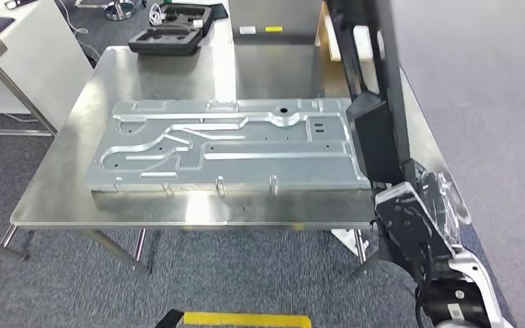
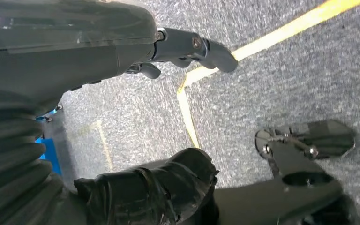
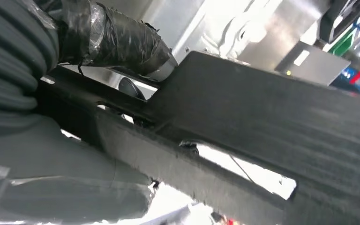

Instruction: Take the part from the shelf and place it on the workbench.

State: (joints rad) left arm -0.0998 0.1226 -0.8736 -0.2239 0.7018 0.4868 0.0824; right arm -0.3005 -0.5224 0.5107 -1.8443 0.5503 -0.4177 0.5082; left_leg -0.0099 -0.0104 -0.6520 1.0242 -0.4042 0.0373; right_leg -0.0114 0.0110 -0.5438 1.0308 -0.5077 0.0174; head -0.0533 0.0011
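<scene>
Steel counter with the items laid on it

A large flat stamped metal panel is seen lying across the near middle of the counter, its front edge close to the counter's front edge. A black moulded foam tray is set at the far end, well apart from the panel. The counter is carried on slanted metal legs over grey carpet floor.

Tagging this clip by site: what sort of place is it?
Likely a factory or lab work cell: a steel workbench carrying a stamped metal panel, a foam tool case behind, and yellow floor tape on grey carpet.
</scene>
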